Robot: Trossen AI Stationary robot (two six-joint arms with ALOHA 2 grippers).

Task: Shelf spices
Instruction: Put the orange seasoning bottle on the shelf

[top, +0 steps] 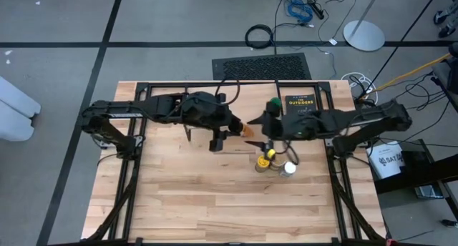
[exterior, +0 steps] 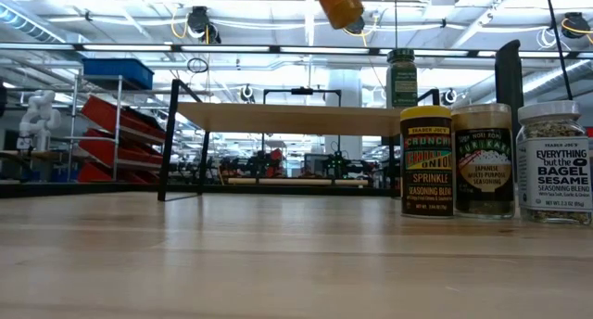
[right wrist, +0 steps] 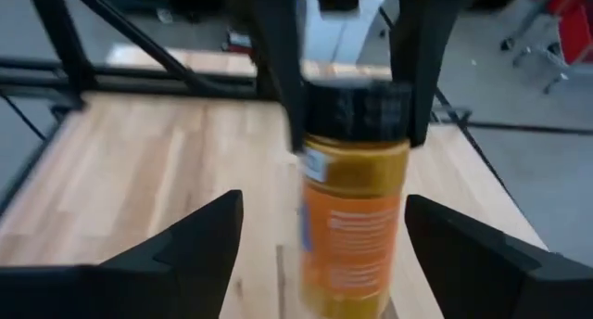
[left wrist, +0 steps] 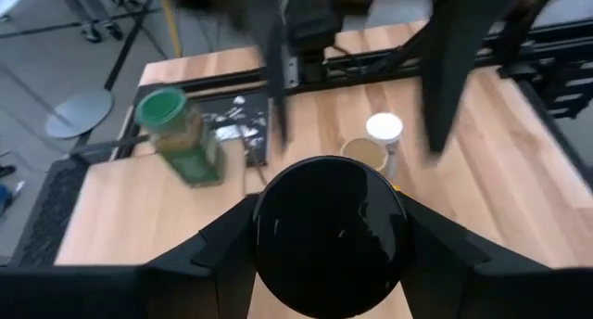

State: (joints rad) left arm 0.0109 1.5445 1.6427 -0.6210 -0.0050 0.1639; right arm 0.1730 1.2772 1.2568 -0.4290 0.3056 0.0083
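Five spice jars in all: one green-lidded jar point(exterior: 401, 78) stands on the single shelf point(exterior: 287, 119) near the worktop's point(top: 215, 196) far edge; three more, a yellow-lidded jar point(exterior: 425, 160), a tan-lidded jar point(exterior: 482, 159) and a white-lidded jar point(exterior: 555, 161), stand in a row on the worktop's right half; one orange jar point(right wrist: 355, 222) hangs in the air. One black book point(top: 300, 104) lies by the far right corner. Two arms reach over the worktop.

one jar point(exterior: 402, 79) on the shelf point(exterior: 287, 119), three jars point(exterior: 492, 160) beside it.
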